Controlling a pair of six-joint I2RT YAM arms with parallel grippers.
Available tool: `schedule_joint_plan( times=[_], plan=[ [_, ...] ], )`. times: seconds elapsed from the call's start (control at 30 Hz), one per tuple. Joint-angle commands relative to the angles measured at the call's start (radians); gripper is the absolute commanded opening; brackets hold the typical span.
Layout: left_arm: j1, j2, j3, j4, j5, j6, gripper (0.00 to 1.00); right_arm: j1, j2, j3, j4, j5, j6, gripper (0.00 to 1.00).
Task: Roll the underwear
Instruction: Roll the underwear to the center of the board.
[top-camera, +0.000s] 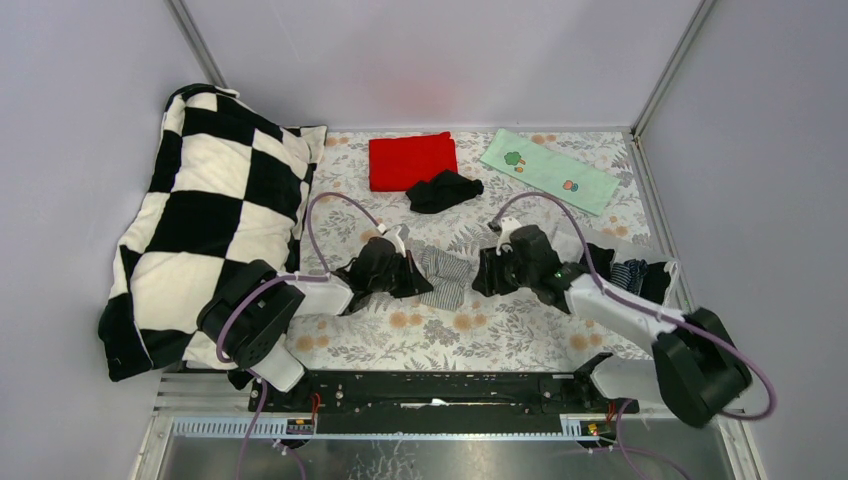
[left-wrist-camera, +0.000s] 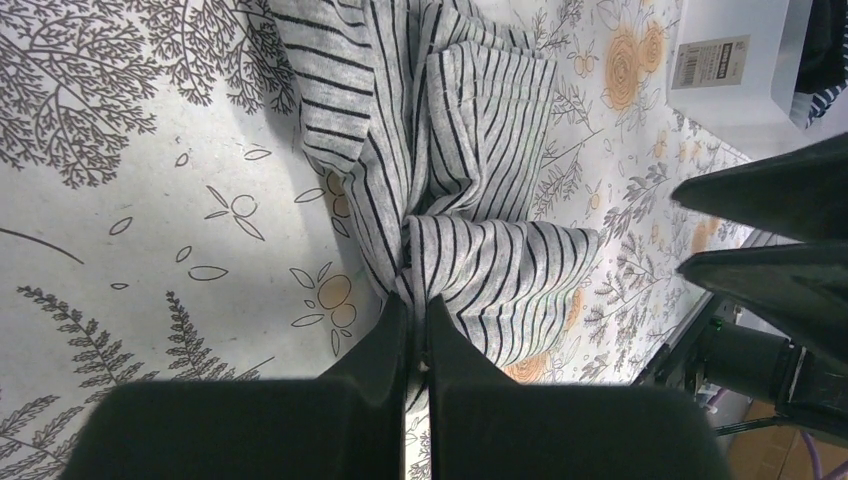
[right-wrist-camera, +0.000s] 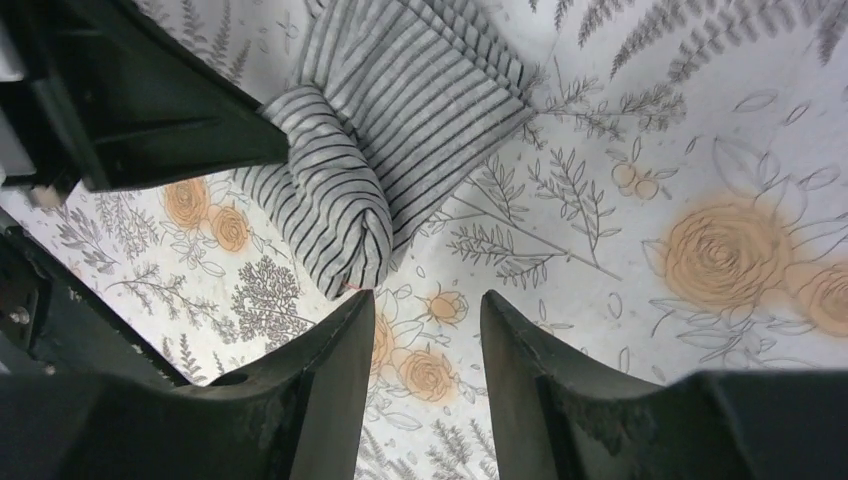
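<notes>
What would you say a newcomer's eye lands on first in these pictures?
Probably the big black-and-white checked pillow on the left and the bright red cloth at the far side. Next, in the middle, the grey striped underwear, pinched by the shut left gripper while the right gripper stands open beside it.

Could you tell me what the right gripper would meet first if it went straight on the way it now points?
Probably the grey striped underwear, lying just ahead of the open right gripper; depth is unclear, so if it is tilted downward the floral table cover might come first.
</notes>
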Motion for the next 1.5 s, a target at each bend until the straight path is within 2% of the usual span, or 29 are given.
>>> schedule_joint_plan(
  times=[0.0,0.07,0.13,0.23,0.4,0.6,0.87,1.23,1.47],
  plan=[
    [-0.006,0.043,0.008,-0.209,-0.018,0.078,0.00,0.010,-0.175,-0.148,0.334,-0.028,-0.223,0.49],
    [-0.007,0.046,0.029,-0.254,-0.013,0.095,0.00,0.063,-0.253,-0.255,0.517,-0.042,-0.420,0.50],
    [-0.007,0.048,0.043,-0.283,-0.013,0.108,0.00,0.140,-0.305,-0.304,0.597,-0.060,-0.661,0.53],
    [-0.007,0.057,0.069,-0.329,-0.009,0.124,0.00,0.222,-0.320,-0.281,0.495,-0.075,-0.906,0.55],
    [-0.001,0.082,0.107,-0.382,0.036,0.124,0.00,0.320,-0.307,-0.289,0.435,-0.074,-1.119,0.58],
    [0.016,0.093,0.161,-0.460,0.090,0.125,0.00,0.396,-0.239,-0.317,0.400,0.022,-1.381,0.60],
    [0.071,0.106,0.226,-0.571,0.146,0.179,0.00,0.430,-0.118,-0.298,0.436,0.062,-1.513,0.66],
    [0.088,0.112,0.223,-0.577,0.176,0.199,0.00,0.471,0.078,-0.284,0.549,0.172,-1.672,0.69],
    [0.088,0.116,0.220,-0.571,0.183,0.197,0.00,0.476,0.130,-0.293,0.610,0.222,-1.729,0.68]
  ],
)
